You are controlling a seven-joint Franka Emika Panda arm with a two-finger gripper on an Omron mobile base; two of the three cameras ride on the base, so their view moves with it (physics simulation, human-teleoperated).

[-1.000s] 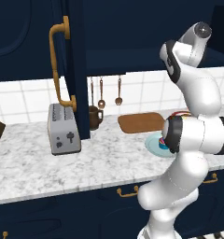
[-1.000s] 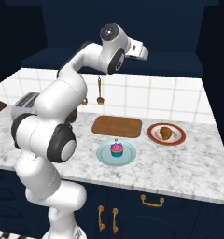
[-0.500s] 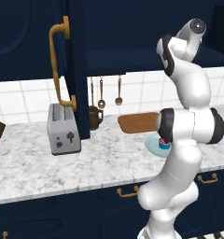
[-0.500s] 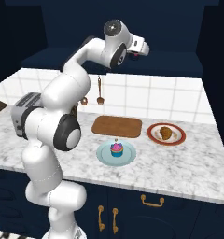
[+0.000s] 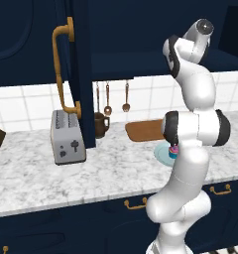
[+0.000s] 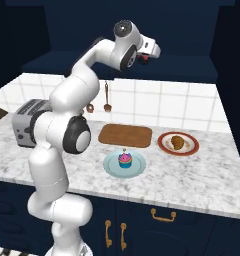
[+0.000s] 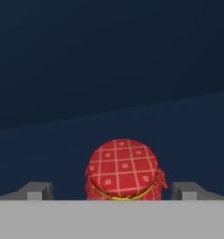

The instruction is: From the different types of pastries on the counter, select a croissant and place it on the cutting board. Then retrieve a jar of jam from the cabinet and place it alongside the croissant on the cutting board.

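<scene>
Inside the dark navy cabinet (image 7: pixel 109 70), a jar of jam (image 7: pixel 123 170) with a red checked cloth top stands on the shelf. My gripper (image 7: pixel 113 190) is open, one fingertip on each side of the jar with a gap on both sides. From the right base view, my gripper (image 6: pixel 144 58) is raised high at the cabinet opening. The croissant (image 6: pixel 177 142) lies on a red-rimmed plate (image 6: pixel 164 145) on the counter (image 6: pixel 202 175). The brown cutting board (image 6: pixel 125 135) (image 5: pixel 143 130) is bare. A cupcake (image 6: pixel 125 160) sits on a pale blue plate.
The cabinet door (image 5: pixel 81 74) stands open with its brass handle (image 5: pixel 61 69) toward me. A toaster (image 5: pixel 67 136), a dark mug (image 5: pixel 100 124) and hanging utensils (image 5: pixel 116 96) sit left of the board.
The arm has straightened upward and the hand has reached slightly further into the cabinet. The croissant, cupcake and board have not moved.
</scene>
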